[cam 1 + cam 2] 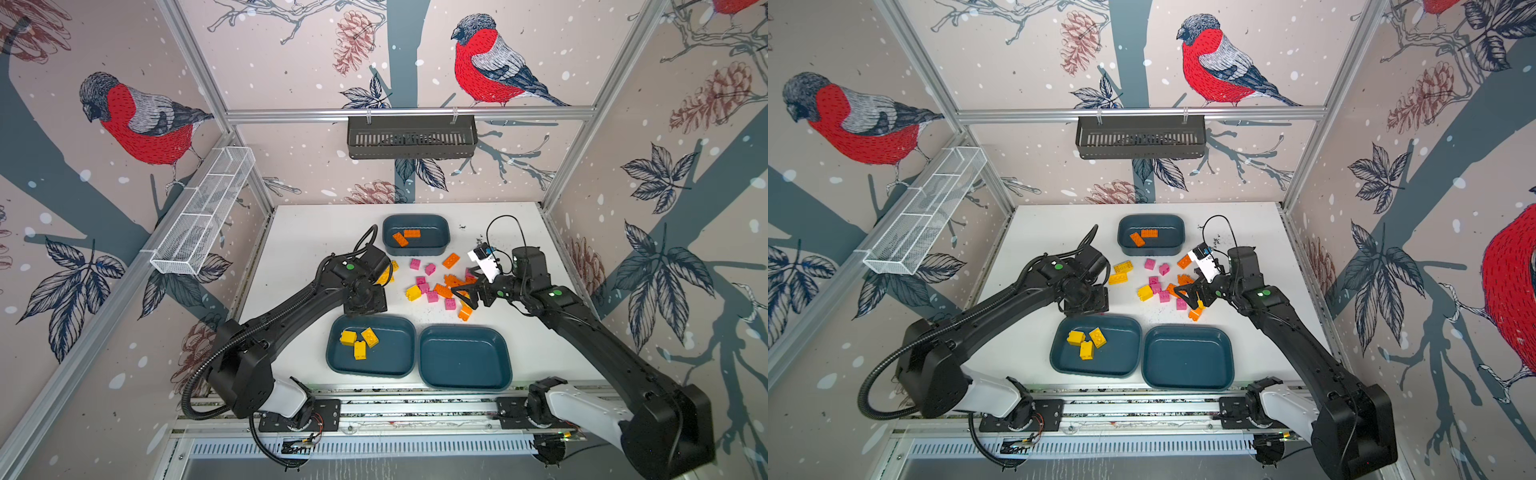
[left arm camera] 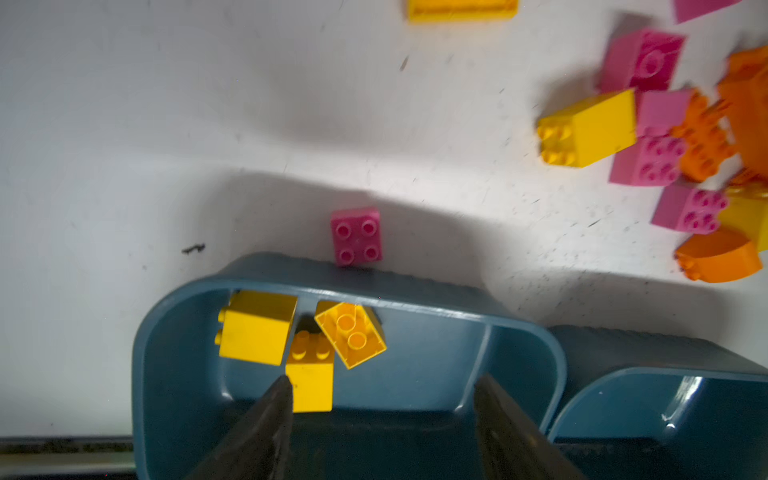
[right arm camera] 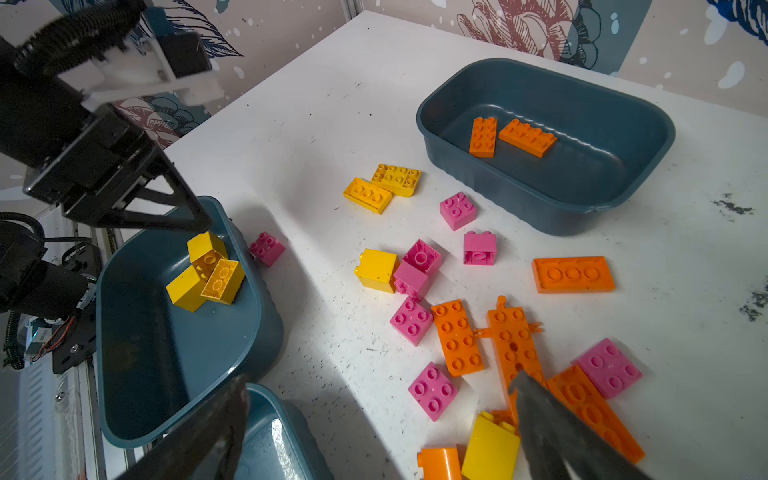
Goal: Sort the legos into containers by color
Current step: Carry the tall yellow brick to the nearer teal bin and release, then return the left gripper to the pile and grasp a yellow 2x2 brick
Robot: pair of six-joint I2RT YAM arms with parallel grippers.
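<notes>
Left gripper (image 2: 384, 378) stood part open over the near tub (image 2: 174, 316), holding nothing.
Three yellow bricks (image 2: 309, 382) lay in that tub on my feed, and one pink brick (image 2: 356, 236) sat just beside its outer wall. My right gripper (image 3: 382, 380) hung spread wide and bare above the loose pile (image 3: 457, 336) of pink, orange and yellow bricks in the middle of the table (image 1: 311, 232). Two orange bricks (image 1: 405, 237) lay in the back tub (image 1: 432, 249). A second shallow tub (image 1: 463, 357) stood just beside the first.
</notes>
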